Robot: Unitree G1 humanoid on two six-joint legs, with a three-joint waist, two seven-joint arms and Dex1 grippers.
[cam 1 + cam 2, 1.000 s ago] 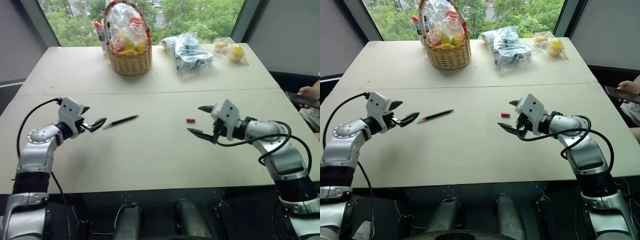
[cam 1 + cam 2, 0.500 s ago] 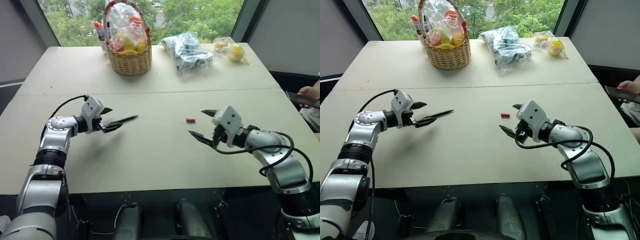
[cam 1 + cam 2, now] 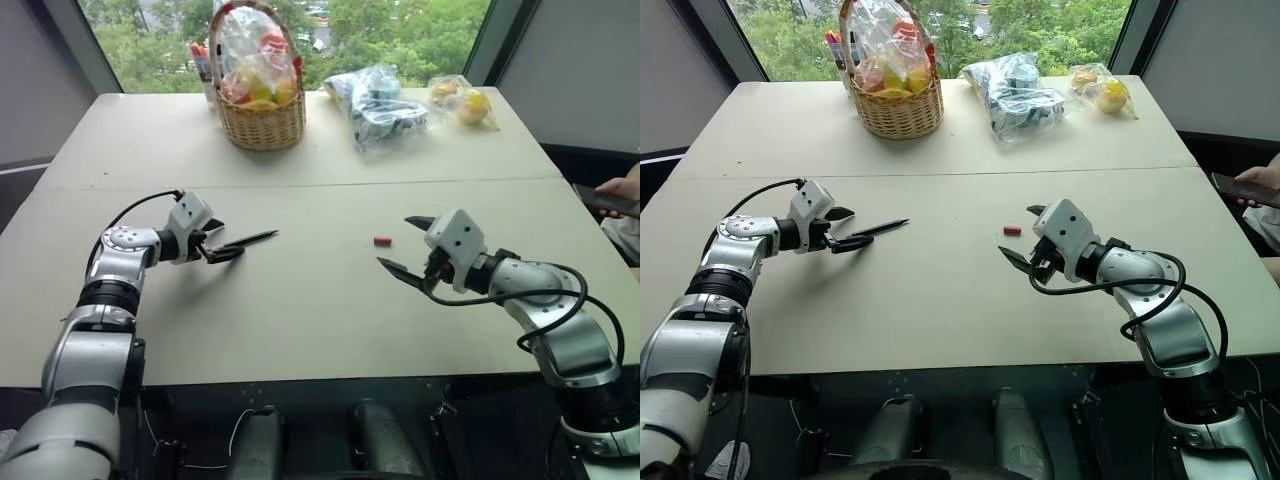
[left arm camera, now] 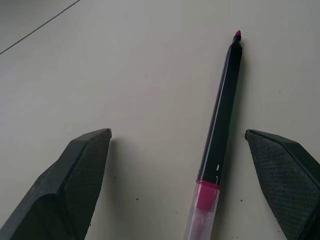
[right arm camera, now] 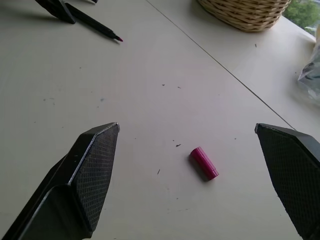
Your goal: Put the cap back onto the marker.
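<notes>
Lying mid-worktop [image 3: 300,330]: marker [image 4: 220,120] between wide-open left jaws, unheld; cap [image 5: 204,163] before wide-open, empty right jaws.

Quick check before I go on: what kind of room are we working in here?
Probably an office or meeting room. A large pale table stands against a window onto green trees, with a wicker basket of wrapped goods and plastic bags at its far edge, and a seated person's hand with a phone.

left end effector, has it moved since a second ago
Yes. The left end effector moved toward the basket side, reaching the marker, which now lies between its open fingers.
</notes>
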